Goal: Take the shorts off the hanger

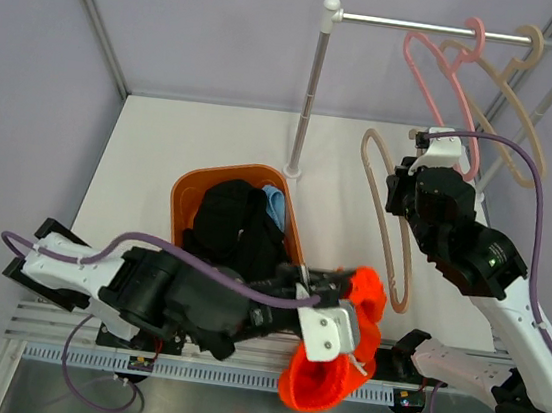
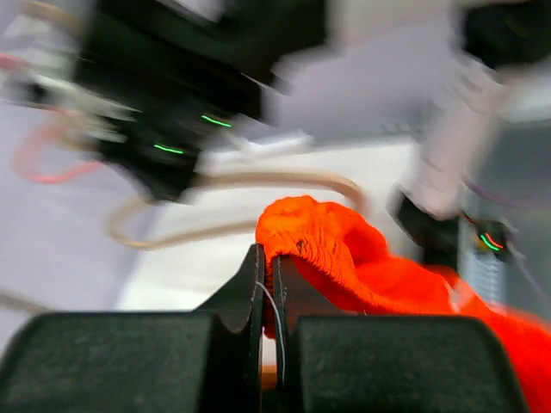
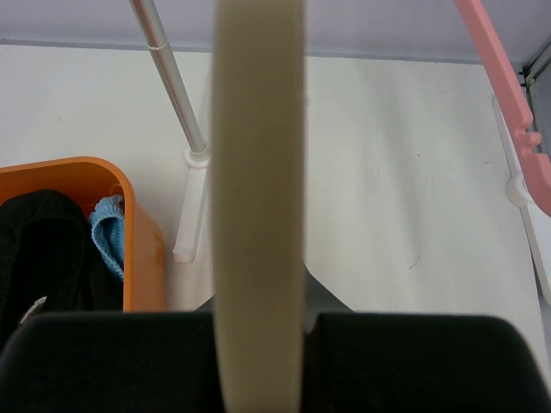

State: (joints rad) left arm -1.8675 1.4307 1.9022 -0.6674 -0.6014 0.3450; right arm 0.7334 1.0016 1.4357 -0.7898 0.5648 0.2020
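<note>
The left gripper was clamped shut on a fold of the orange shorts, its jaws pressed together with the knit fabric pinched between them. The right gripper was closed around the tan hanger, whose bar ran straight up between its fingers in the right wrist view. The white table carried everything else. Toward its back right stood the metal rail on its upright posts, and the pink hanger hung from its bar. Left of the rail's near post sat the orange basket, just ahead of the left arm. The black shorts filled most of the basket and lay below its rim. The light blue shorts were tucked against its far right corner, only a small part of them showing beside the black pair. The orange shorts lay outside the basket, bunched around the left wrist and drooping over the near edge of the table between the two arm bases. The tan hanger was off the rail, held tilted over the table right of the basket, with no garment on it. Its lower end was near the orange fabric, and whether the two touched could not be told. The left wrist view was blurred apart from the fingers and the fabric.
</note>
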